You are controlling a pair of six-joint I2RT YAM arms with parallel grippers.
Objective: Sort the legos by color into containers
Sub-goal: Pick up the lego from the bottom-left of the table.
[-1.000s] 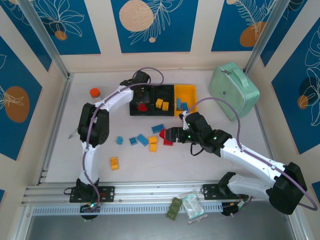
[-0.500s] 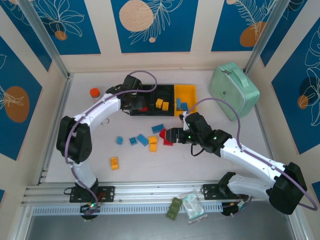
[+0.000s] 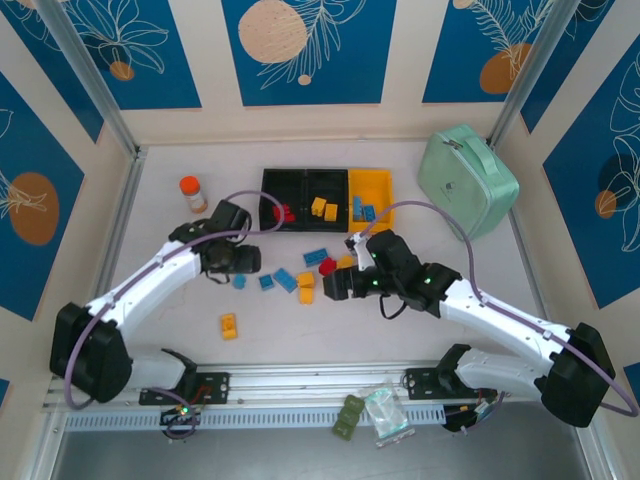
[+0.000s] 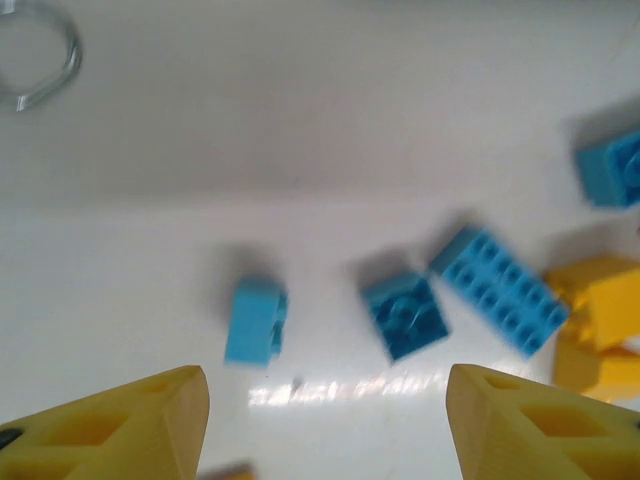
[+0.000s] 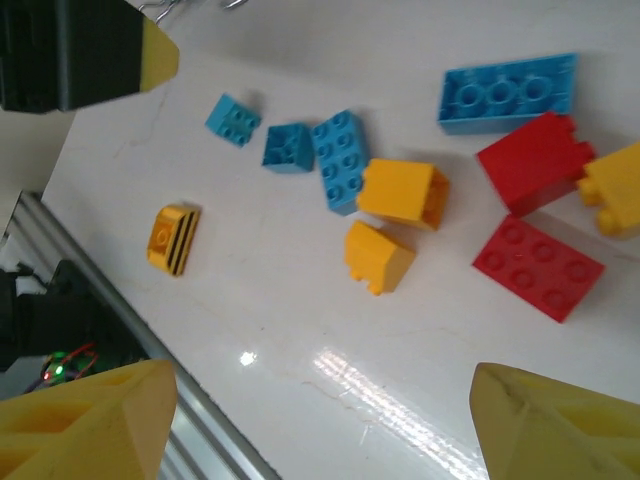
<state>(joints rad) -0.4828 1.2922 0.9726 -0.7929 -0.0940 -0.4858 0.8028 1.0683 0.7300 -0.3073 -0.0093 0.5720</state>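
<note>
Blue leaf-patterned panels (image 3: 300, 50) wall off the booth, and a white worktop (image 3: 300, 345) fills the floor of it.

Both arms reach in from the near rail. The right arm (image 3: 500, 315) stretches toward the middle. Its wrist view shows its yellow fingertips (image 5: 90, 420) spread wide with nothing between the jaws. They hang above two red bricks (image 5: 535, 160), two yellow ones (image 5: 403, 192) and a long blue one (image 5: 508, 92).

The left arm (image 3: 150, 285) bends across from the other side. Its jaws also stand apart and empty, their fingertips (image 4: 130, 425) poised over a small blue brick (image 4: 254, 320) and a darker blue one (image 4: 405, 315).

A mint-green case (image 3: 467, 180) sits at the far right, well apart from the rest.

The containers (image 3: 305, 172) form a row at the back centre. The left black bin (image 3: 272, 190) holds red pieces. The middle black bin (image 3: 335, 185) holds two yellow bricks, and the yellow bin (image 3: 375, 180) holds blue ones.

An orange-capped bottle (image 3: 191, 193) stands upright to their left.

The rest of the legos (image 3: 305, 288) lie loose on the worktop between the two arms, a scatter of blue, yellow and red. One yellow brick with black stripes (image 3: 229, 325) lies alone nearer the rail.
</note>
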